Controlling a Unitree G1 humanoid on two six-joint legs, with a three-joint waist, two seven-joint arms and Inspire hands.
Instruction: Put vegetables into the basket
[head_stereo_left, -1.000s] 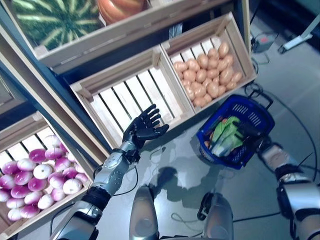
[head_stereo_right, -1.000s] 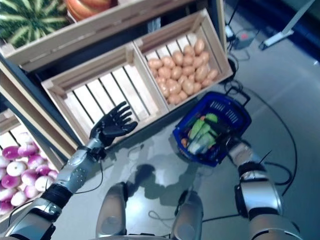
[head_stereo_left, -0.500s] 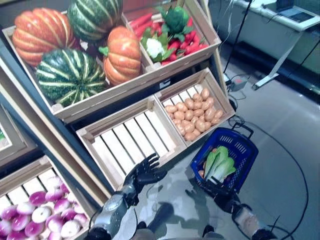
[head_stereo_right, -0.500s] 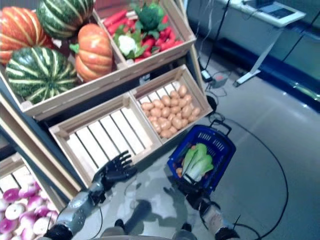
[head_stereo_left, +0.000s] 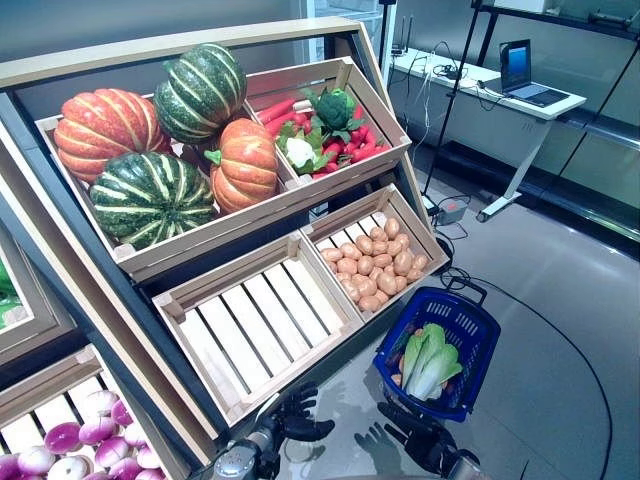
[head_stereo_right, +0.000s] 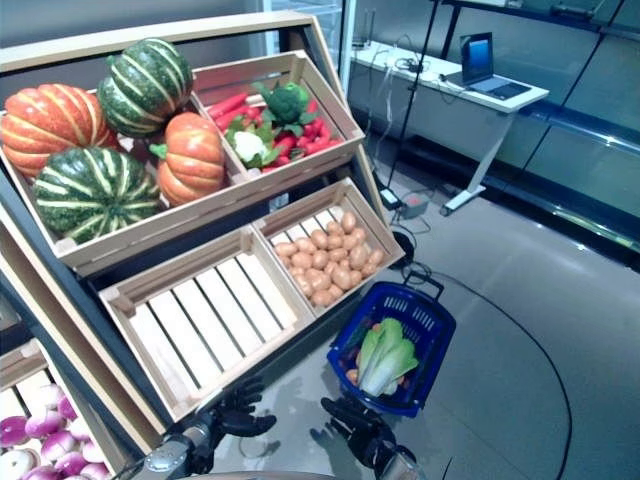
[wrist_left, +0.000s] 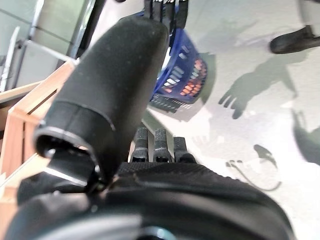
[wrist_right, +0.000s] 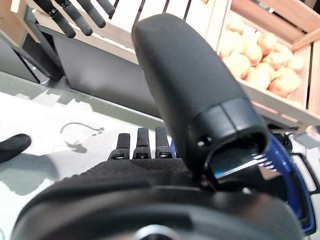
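Between two picks: both hands are empty, and the blue basket (head_stereo_left: 440, 350) stands on the floor just below the potato crate (head_stereo_left: 375, 255), holding one leafy green vegetable (head_stereo_left: 430, 362) with small orange and green items, too hidden to count, beneath it. The left hand (head_stereo_left: 300, 420) hangs low in front of the empty slatted crate (head_stereo_left: 255, 325), fingers spread and holding nothing; the right hand (head_stereo_left: 425, 447) hangs near the basket's front rim, fingers likewise extended and free of the rim. The next move, as judged, calls for one hand to rise to a stocked crate, the potatoes being nearest the basket, and close on a single piece. Counted: four pumpkins (head_stereo_left: 160, 135), two orange and two striped green; one crate of mixed vegetables (head_stereo_left: 325, 135) with one broccoli head and one cauliflower among red pieces; potatoes and purple-white onions (head_stereo_left: 70, 450) too many to count.
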